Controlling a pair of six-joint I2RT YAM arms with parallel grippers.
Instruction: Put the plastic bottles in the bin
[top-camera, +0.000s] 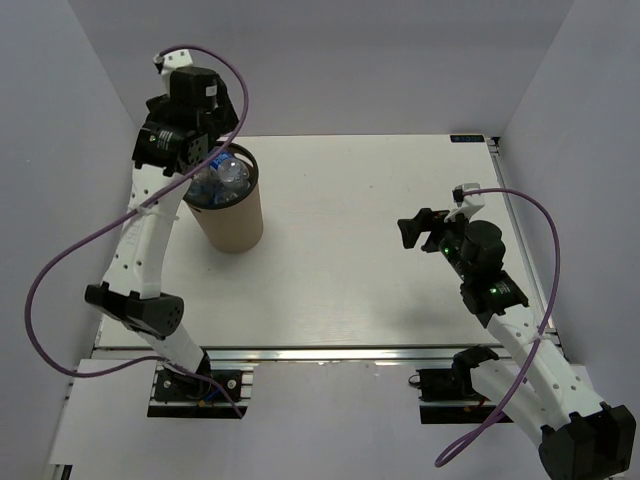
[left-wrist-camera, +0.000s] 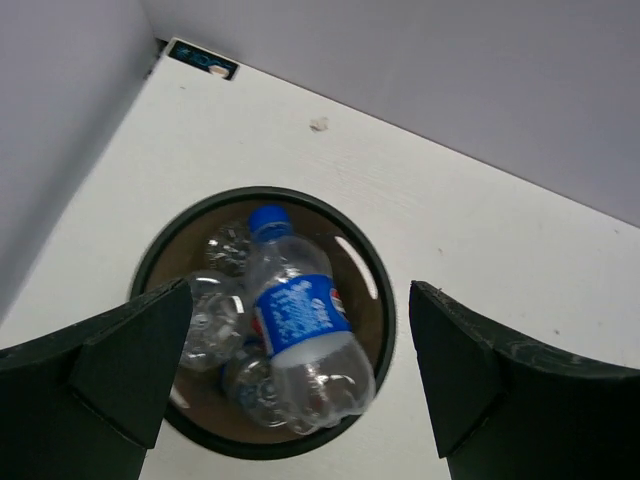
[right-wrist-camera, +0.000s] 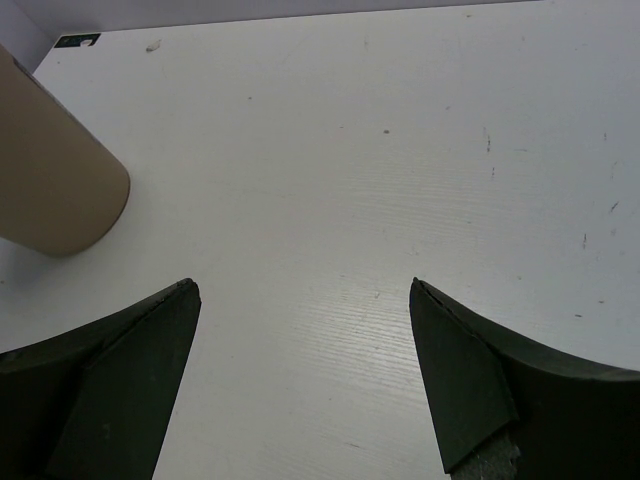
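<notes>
The brown cylindrical bin (top-camera: 238, 225) stands at the table's back left. In the left wrist view I look straight down into its dark rim (left-wrist-camera: 372, 262). A clear bottle with a blue label and blue cap (left-wrist-camera: 300, 320) lies on top of several other clear bottles (left-wrist-camera: 210, 325) inside it; its lower end is blurred. The bottles also show in the top view (top-camera: 230, 172). My left gripper (left-wrist-camera: 300, 290) hangs open directly above the bin mouth, touching nothing. My right gripper (top-camera: 415, 228) is open and empty above bare table at the right, seen also in its wrist view (right-wrist-camera: 300, 285).
The bin's side (right-wrist-camera: 55, 185) shows at the far left of the right wrist view. Grey walls enclose the table on the left, back and right. A small dark label (left-wrist-camera: 203, 60) sits at the table's back left corner.
</notes>
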